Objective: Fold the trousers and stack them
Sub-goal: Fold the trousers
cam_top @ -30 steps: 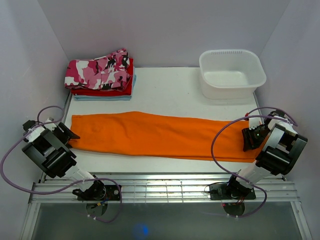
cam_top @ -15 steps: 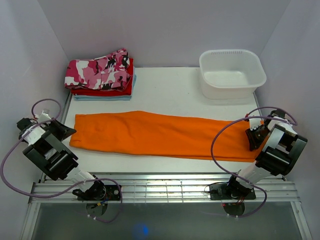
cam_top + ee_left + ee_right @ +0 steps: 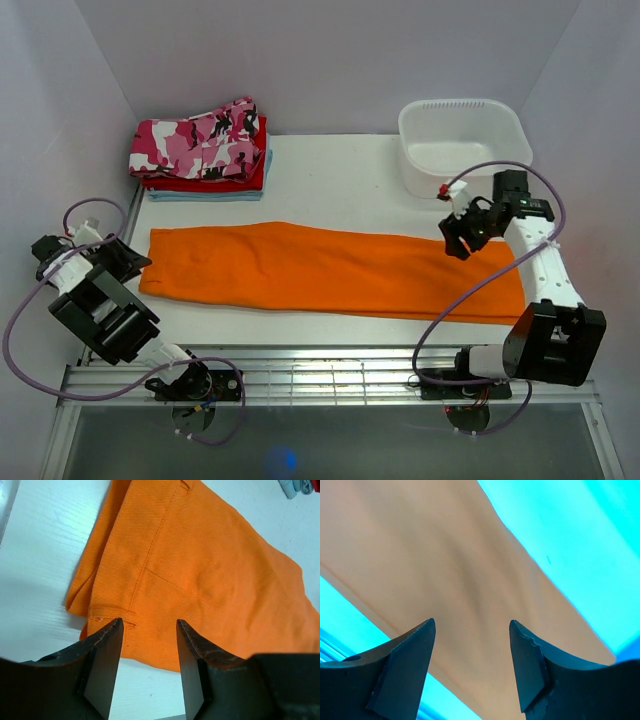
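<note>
The orange trousers (image 3: pixel 330 268) lie flat in a long strip across the table, waist end at the left. My left gripper (image 3: pixel 138 262) sits just off that waist end, low to the table. In the left wrist view, this gripper (image 3: pixel 149 622) is open and empty, with the waistband of the trousers (image 3: pixel 200 570) just past the fingertips. My right gripper (image 3: pixel 452 238) hangs raised above the right part of the strip. Its wrist view shows the right gripper (image 3: pixel 472 622) open and empty, and the trousers (image 3: pixel 445 555) lie well below it.
A folded stack, a pink camouflage garment (image 3: pixel 200 145) on a red and a pale blue one, sits at the back left. A white tub (image 3: pixel 465 145) stands at the back right, close behind my right arm. A metal rail (image 3: pixel 330 370) runs along the front edge; walls close in both sides.
My right arm left the trousers' right end and swung up and back toward the tub. My left gripper drew back off the waist end, which now lies slightly further right.
</note>
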